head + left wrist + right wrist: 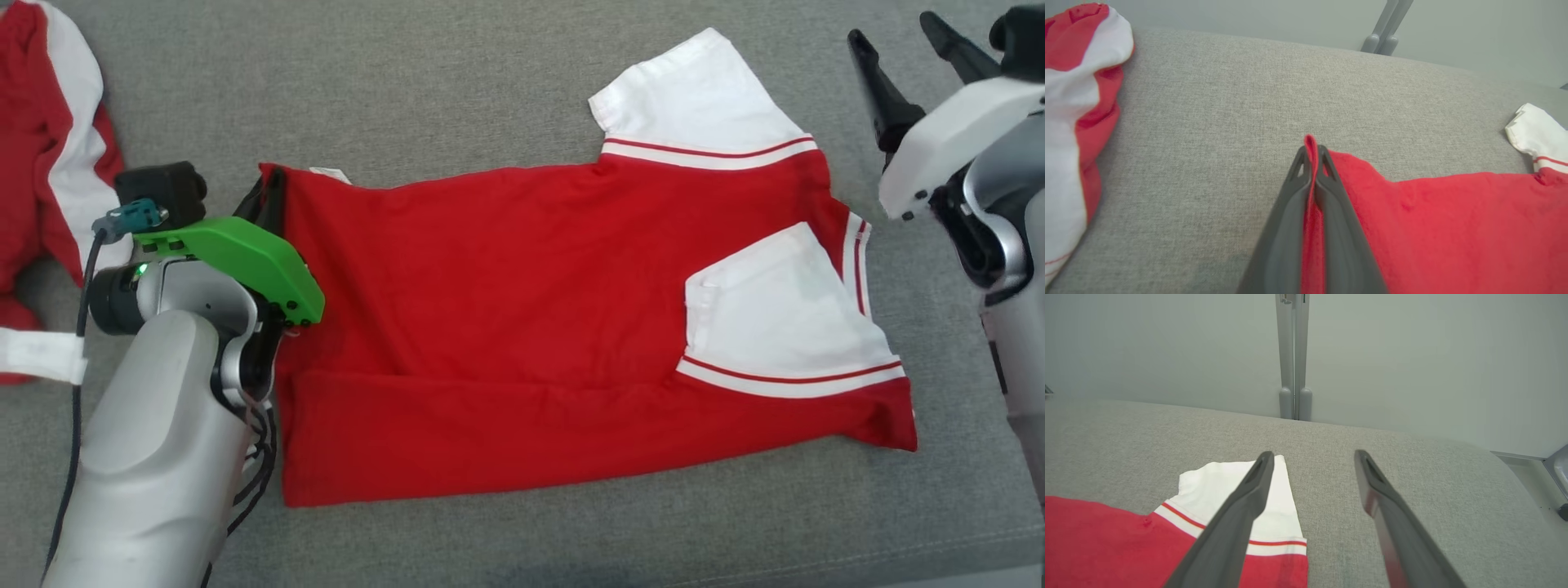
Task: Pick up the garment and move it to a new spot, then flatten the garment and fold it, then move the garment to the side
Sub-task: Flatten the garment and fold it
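The garment (506,278) is a red T-shirt with white sleeves, lying flat and partly folded across the grey cushion, its near long side turned over and one white sleeve (775,318) laid on top. My left gripper (273,184) is shut on the shirt's far left corner; in the left wrist view red cloth (1312,196) is pinched between the two dark fingers (1290,212). My right gripper (898,37) hangs open above the cushion beyond the shirt's right end, holding nothing. Its fingers (1241,506) are to the right of the far white sleeve (1216,490).
A second red and white garment (49,163) lies bunched at the cushion's left edge, close to my left arm. A grey wall and a vertical post (1292,355) stand behind the cushion (457,73). The cushion's right edge (1515,465) drops off near my right gripper.
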